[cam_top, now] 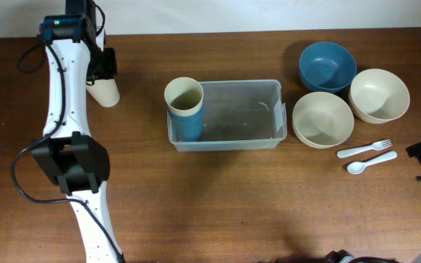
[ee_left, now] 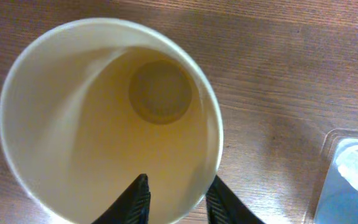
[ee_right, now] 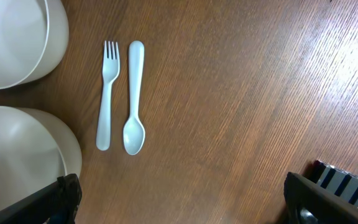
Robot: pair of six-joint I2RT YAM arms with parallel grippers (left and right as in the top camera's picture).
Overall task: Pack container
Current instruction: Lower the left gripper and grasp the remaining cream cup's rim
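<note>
**Three cups, three bowls, one fork, one spoon around a single container**

Far to the left of the container (cam_top: 240,144), the left arm (cam_top: 64,95) reaches across the wooden table (cam_top: 232,212) to a lone cream cup (cam_top: 108,93) that stands upright, well apart from the bin. In the left wrist view the left gripper (ee_left: 179,182) straddles the near rim of this cup (ee_left: 104,124). One finger (ee_left: 137,200) is inside and the other is outside against the wall. The jaws are parted, and a strip of the cup's inner wall shows between the inside finger and the rim. A rounded corner of the container (ee_left: 353,180) shows at the lower right of that view.

The container is clear and rectangular and sits near the middle of the table with its long side running left to right. A blue cup (cam_top: 190,126) stands upright in its left end, with a second cream cup (cam_top: 184,95) nested in it. The rest of the bin's floor is bare. That makes three cups: two cream and one blue.

Just right of the container sit three bowls. One cream bowl (cam_top: 322,119) is nearest its right wall, a blue bowl (cam_top: 327,66) lies behind that, and the other cream bowl (cam_top: 379,95) is farther right.

Right of the container and in front of the bowls, one white fork (cam_top: 364,149) and one white spoon (cam_top: 371,161) lie side by side. The right wrist view also shows the fork (ee_right: 107,93) and spoon (ee_right: 133,99) close together but not touching.

The right gripper (ee_right: 185,208) hovers over bare wood beside them, jaws spread wide and holding nothing.
</note>
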